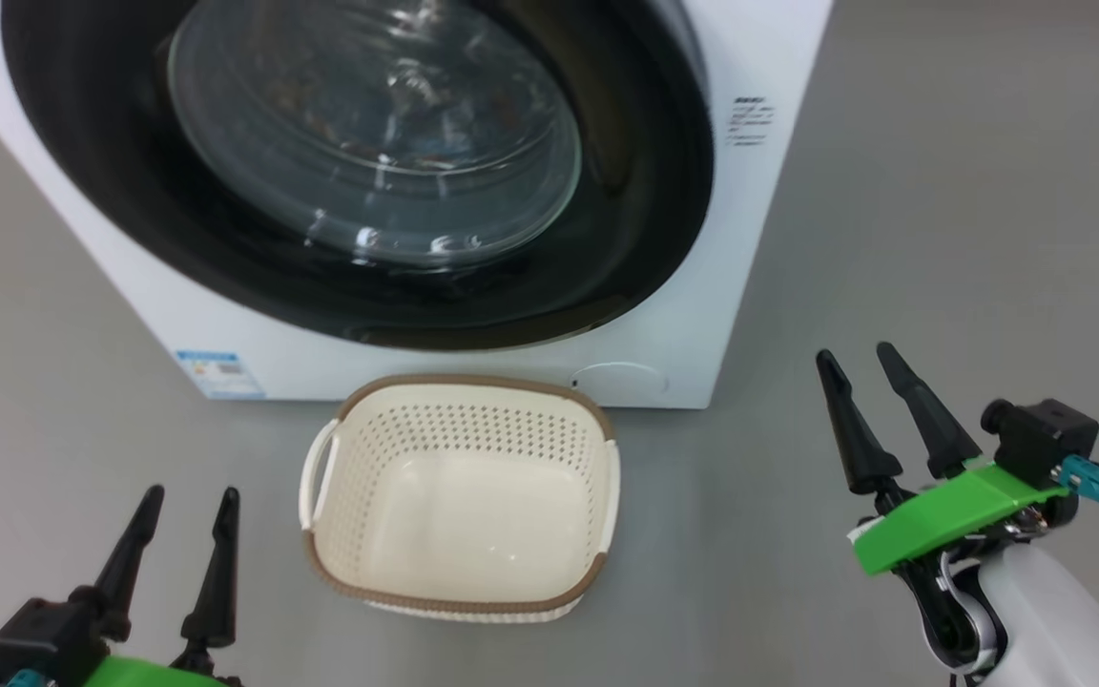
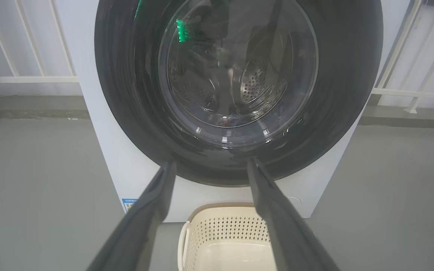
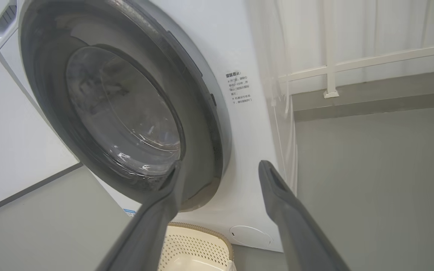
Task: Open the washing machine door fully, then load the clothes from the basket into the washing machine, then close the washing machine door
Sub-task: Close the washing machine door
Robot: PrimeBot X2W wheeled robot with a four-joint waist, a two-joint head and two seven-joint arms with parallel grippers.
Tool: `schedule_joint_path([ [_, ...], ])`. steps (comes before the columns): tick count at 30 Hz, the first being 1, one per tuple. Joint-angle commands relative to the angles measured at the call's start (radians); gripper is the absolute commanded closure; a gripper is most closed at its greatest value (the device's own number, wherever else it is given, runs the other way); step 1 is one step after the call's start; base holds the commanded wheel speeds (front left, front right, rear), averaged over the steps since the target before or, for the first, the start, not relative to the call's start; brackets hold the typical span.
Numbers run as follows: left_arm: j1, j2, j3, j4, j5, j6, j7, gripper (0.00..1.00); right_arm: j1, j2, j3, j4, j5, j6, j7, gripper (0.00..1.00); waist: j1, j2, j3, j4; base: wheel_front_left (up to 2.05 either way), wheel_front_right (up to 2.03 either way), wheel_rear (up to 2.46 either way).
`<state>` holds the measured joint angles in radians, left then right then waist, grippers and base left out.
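On the grey floor (image 1: 941, 239) stands a big white washing machine (image 1: 664, 324), with a small blue sticker (image 1: 220, 374) low on its front. Its round door (image 1: 645, 191) – black rim, clear glass in the middle – sits flat against the front, shut. What lies behind the glass is too blurry to tell. A cream basket (image 1: 473, 386) sits on the floor just in front of the machine, below the door, and its bare bottom shows. Far behind the machine runs a white railing (image 2: 25, 79).

The left gripper (image 1: 193, 490) is at the near left, beside the basket but not touching it. Its two dark fingers are wide apart, hold nothing and point far, at the machine. The right gripper (image 1: 854, 350) is at the near right on a pale arm, well apart from the basket – its fingers are wide too, hold nothing and lean a little to the left.
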<state>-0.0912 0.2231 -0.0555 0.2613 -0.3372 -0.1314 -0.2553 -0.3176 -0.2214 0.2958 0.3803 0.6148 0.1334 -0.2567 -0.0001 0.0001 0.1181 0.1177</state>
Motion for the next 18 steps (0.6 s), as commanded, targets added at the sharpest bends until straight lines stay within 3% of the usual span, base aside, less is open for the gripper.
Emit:
schedule_joint_path([
  [1, -0.004, 0.029, 0.044, -0.014, -0.015, 0.001, -0.006, 0.0, 0.014, -0.01, 0.008, -0.03, -0.011, -0.003, -0.005, 0.0, 0.0002, -0.0001, -0.038, -0.042, 0.0, 0.0, 0.0],
  [18, 0.061, 0.036, 0.105, 0.002, -0.024, 0.001, -0.006, 0.0, 0.091, -0.04, -0.039, -0.072, -0.026, -0.003, -0.005, 0.0, 0.0002, -0.0001, -0.091, -0.13, 0.0, 0.0, 0.0],
])
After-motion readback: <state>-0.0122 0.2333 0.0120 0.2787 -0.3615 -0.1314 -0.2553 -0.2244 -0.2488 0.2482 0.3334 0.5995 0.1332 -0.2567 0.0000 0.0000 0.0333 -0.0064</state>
